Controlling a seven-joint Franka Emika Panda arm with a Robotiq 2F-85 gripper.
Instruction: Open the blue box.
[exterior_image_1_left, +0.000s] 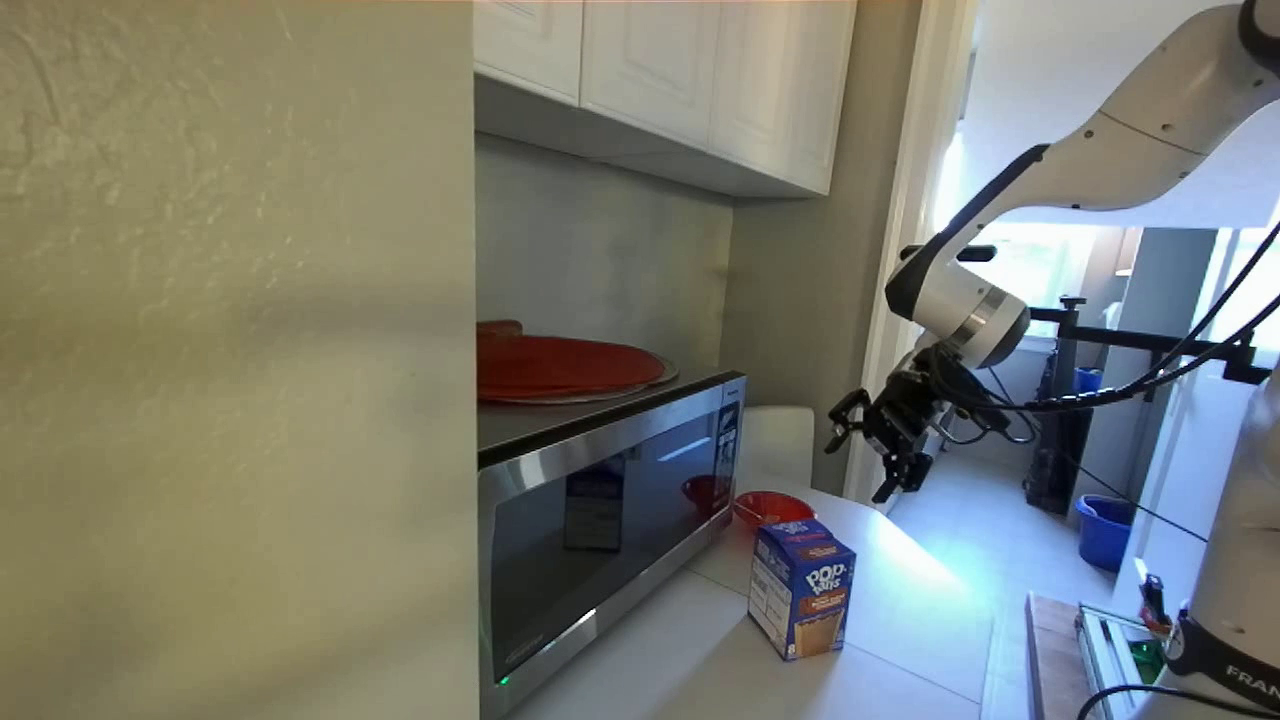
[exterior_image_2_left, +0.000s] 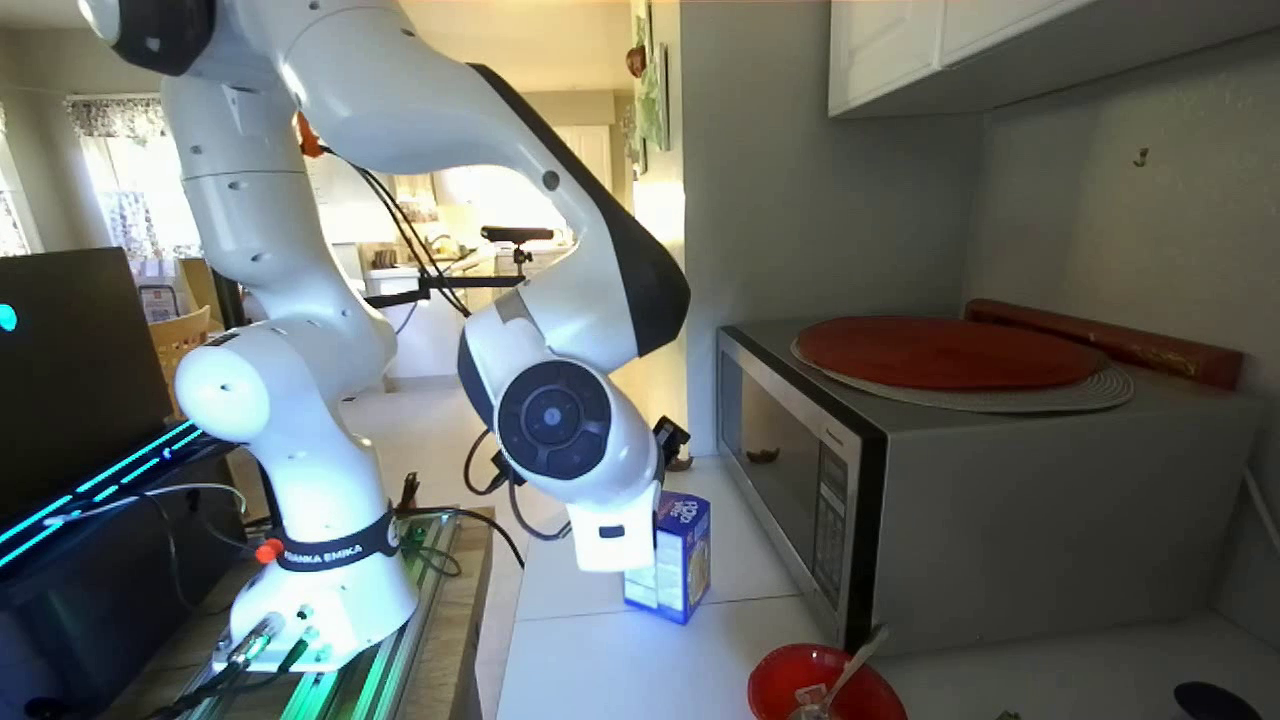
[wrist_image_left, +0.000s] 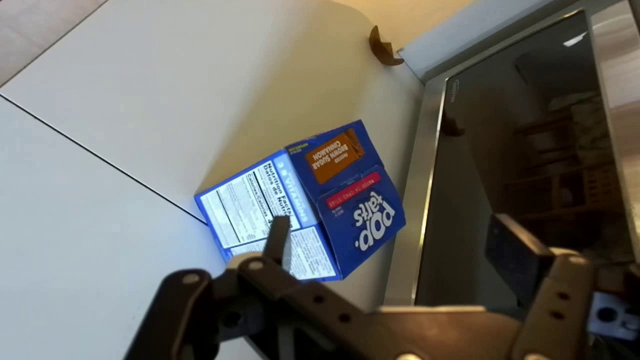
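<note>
The blue box (exterior_image_1_left: 822, 600) is a Pop-Tarts carton standing upright on the white counter in front of the microwave. It also shows in an exterior view (exterior_image_2_left: 688, 560), partly behind the arm's wrist, and in the wrist view (wrist_image_left: 307, 200). Its top, with white lettering and a pink-red strip, looks closed. My gripper (exterior_image_1_left: 858, 470) is in the air above the counter, apart from the box. In the wrist view the gripper (wrist_image_left: 389, 235) is open, with nothing between its fingers. The left finger overlaps the box's side panel in that picture. In an exterior view the wrist hides the fingers.
The microwave (exterior_image_1_left: 600, 540) stands beside the box, with round red mats (exterior_image_2_left: 950, 352) on top. A red bowl (exterior_image_1_left: 772, 508) with a spoon (exterior_image_2_left: 850, 665) sits near its corner. A small brown curved object (wrist_image_left: 384, 50) lies on the counter. White cabinets (exterior_image_1_left: 650, 70) hang above.
</note>
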